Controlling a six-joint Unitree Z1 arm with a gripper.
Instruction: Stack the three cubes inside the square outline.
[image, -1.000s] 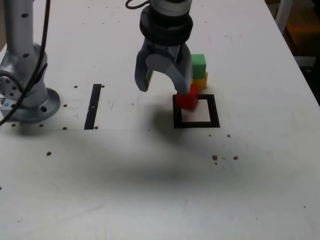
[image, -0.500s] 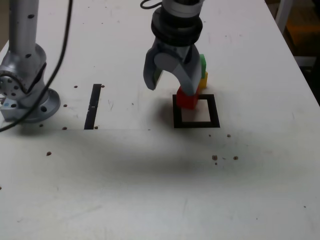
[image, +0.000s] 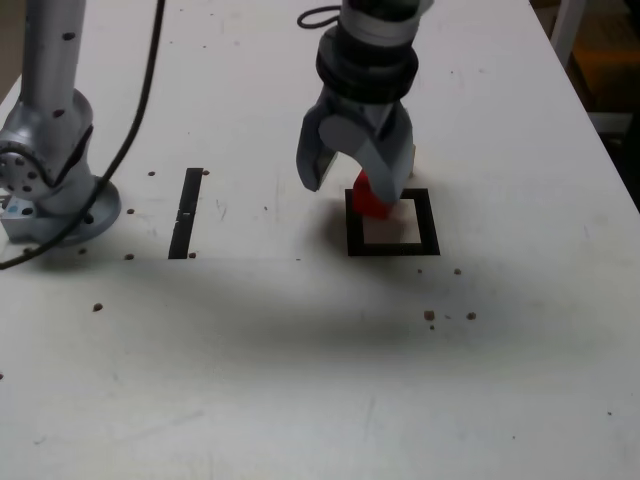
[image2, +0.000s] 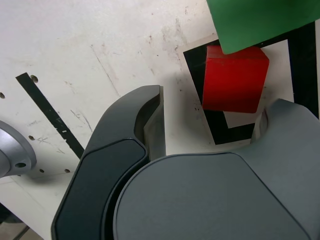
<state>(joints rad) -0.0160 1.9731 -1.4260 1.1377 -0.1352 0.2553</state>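
Note:
My gripper (image: 352, 192) hangs open over the far left corner of the square outline (image: 430, 235), as the exterior view shows it. The red cube (image: 372, 203) sits on that corner, partly on the black border and partly on the white inside, with one finger in front of it. In the wrist view the red cube (image2: 232, 77) lies just beyond the open gripper (image2: 215, 102), touching neither finger. The green cube (image2: 260, 20) stands higher, just past the outline (image2: 220, 132), close to the camera. In the exterior view the gripper hides it. The third cube is hidden.
A thin black strip (image: 185, 212) lies on the white table to the exterior view's left of the outline; the strip (image2: 47, 112) also shows in the wrist view. The arm's grey base (image: 50, 190) and its cable stand at the far left. Small dark specks (image: 430, 316) dot the table.
The gripper has shifted towards the exterior view's right and a little lower, staying open. It now covers the green and yellow cubes that showed behind it. The red cube has not moved.

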